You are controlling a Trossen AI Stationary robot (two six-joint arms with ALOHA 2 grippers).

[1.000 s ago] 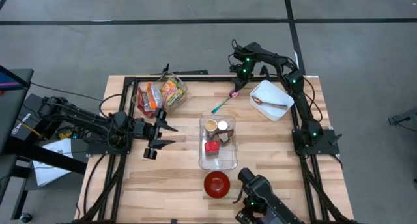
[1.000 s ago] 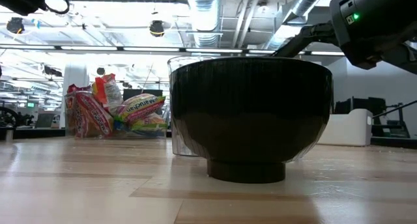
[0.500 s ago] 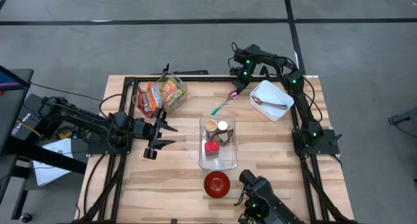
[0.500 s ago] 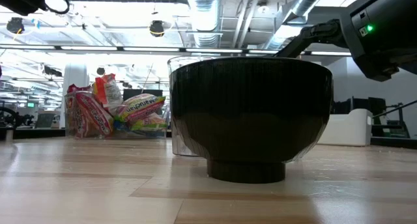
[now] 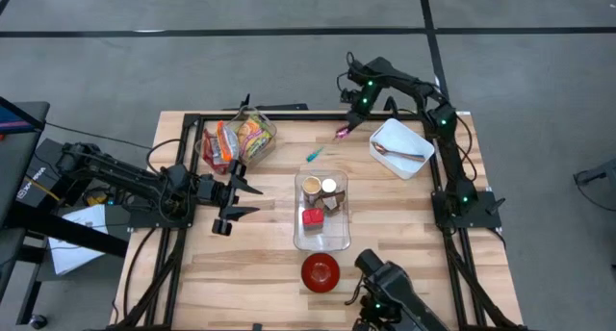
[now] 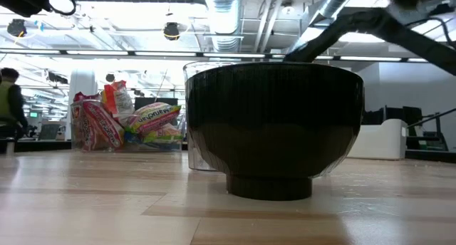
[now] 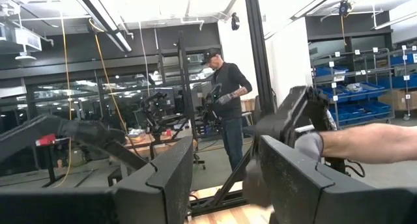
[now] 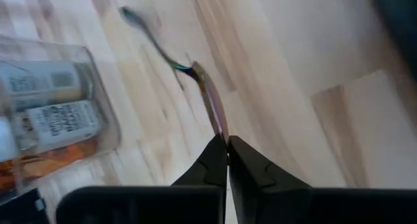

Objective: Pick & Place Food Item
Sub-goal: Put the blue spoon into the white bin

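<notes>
From above, my right gripper (image 5: 341, 133) is pinching the spoon (image 5: 325, 144) by its pink end, lifting it over the desk (image 5: 260, 273) beyond the clear tray (image 5: 321, 237); my left gripper (image 5: 239, 198) is waiting half apart. In the right wrist view, my fingers are together on the handle. Scooping food is still undone

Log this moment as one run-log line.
right gripper: shut on spoon, lifting it near white dish | left gripper: open, idle left of clear tray
</notes>
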